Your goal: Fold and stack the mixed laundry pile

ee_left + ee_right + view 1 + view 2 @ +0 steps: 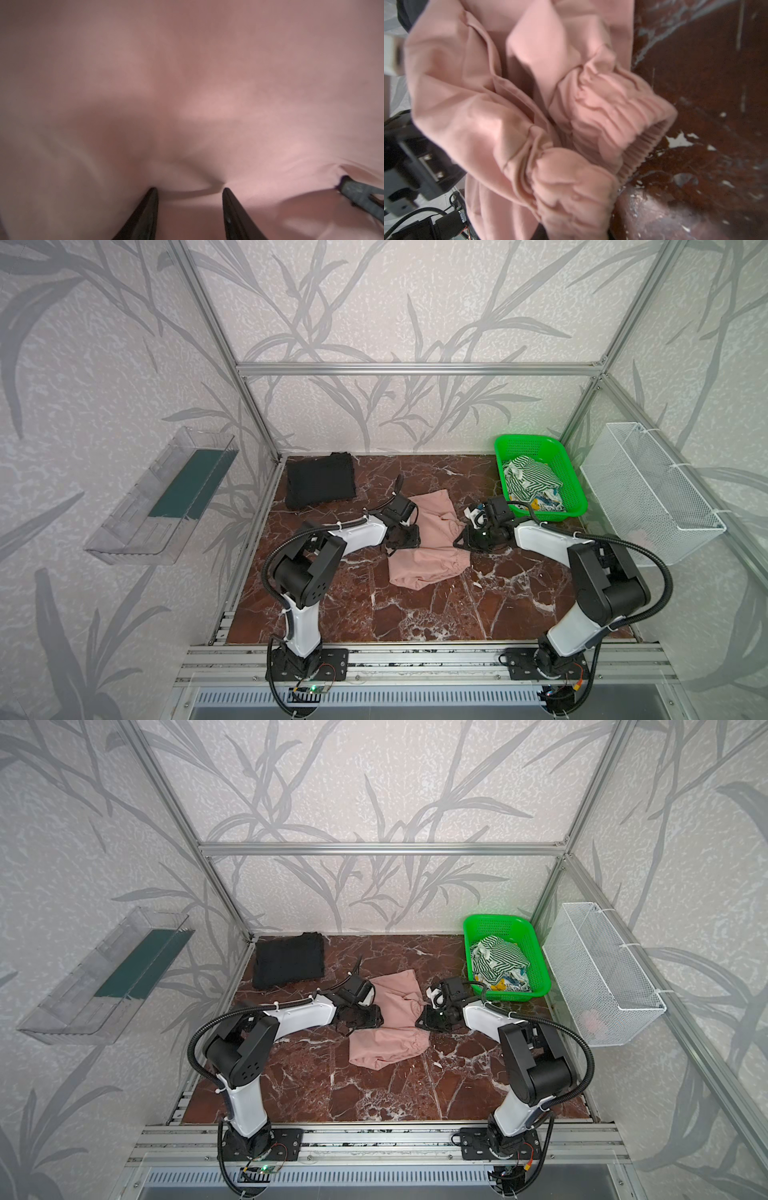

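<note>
The dusty-pink shorts [432, 568] lie crumpled mid-table, between my two grippers. My left gripper [409, 537] is at their left edge; in its wrist view the gripper [189, 189] stands open, its fingertips apart and pressed onto pink cloth. My right gripper [460, 540] is at the shorts' right edge. There a gathered cuff [612, 124] bunches over the jaws and hides them. A folded black T-shirt [320, 485] lies at the back left. The green-and-white striped cloth [528, 479] and a small multicoloured piece [544, 502] lie in the green basket [525, 441].
A white wire basket [648, 489] hangs on the right wall. A clear plastic tray [162, 497] hangs on the left wall. Metal frame posts stand at the table's corners. A dark grey forked tip [357, 193] pokes into the pink cloth.
</note>
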Action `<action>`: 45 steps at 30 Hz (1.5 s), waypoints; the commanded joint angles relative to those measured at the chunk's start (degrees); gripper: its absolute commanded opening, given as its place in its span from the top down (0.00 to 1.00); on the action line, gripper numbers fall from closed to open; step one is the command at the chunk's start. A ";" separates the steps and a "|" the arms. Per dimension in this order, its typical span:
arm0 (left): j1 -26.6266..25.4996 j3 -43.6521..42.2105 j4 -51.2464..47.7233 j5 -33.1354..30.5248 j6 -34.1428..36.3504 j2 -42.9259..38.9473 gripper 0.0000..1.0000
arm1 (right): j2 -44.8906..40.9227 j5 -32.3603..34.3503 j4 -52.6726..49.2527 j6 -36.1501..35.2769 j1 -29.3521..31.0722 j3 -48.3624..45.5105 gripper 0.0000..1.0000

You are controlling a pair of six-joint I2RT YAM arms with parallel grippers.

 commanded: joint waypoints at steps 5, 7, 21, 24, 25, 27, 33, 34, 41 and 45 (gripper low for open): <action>-0.21 0.71 -1.31 0.95 4.80 3.55 0.50 | -4.76 3.29 -17.42 -10.46 4.49 6.54 0.79; -0.24 1.00 -1.60 1.18 6.24 3.91 0.50 | -5.95 6.40 -21.82 -12.33 7.03 7.66 0.76; -1.39 0.94 -2.48 1.48 9.90 4.22 0.51 | -10.48 10.63 -22.14 -8.16 11.54 4.63 0.62; -1.66 0.30 -2.05 1.36 9.32 3.80 0.51 | -9.43 11.17 -20.91 -6.62 11.58 4.18 0.62; -1.68 0.08 -1.83 1.29 9.06 3.66 0.51 | -9.23 12.40 -21.22 -5.84 11.57 4.05 0.59; -1.73 -0.36 -1.53 1.19 8.78 3.41 0.51 | -9.55 14.43 -20.80 -4.53 11.41 3.20 0.52; -1.75 -0.50 -1.69 1.33 8.68 3.26 0.51 | -9.20 14.99 -17.18 -1.85 10.77 0.08 0.42; -1.74 -0.47 -1.82 1.26 8.74 3.16 0.51 | -9.24 15.93 -16.50 -0.94 10.51 -0.74 0.40; -1.76 -0.21 -2.32 1.24 8.98 3.00 0.51 | -9.90 17.14 -11.68 2.21 6.60 -5.36 0.39; -1.81 -0.47 -2.12 1.22 8.78 2.93 0.51 | -9.27 15.90 -10.21 3.06 5.92 -6.48 0.31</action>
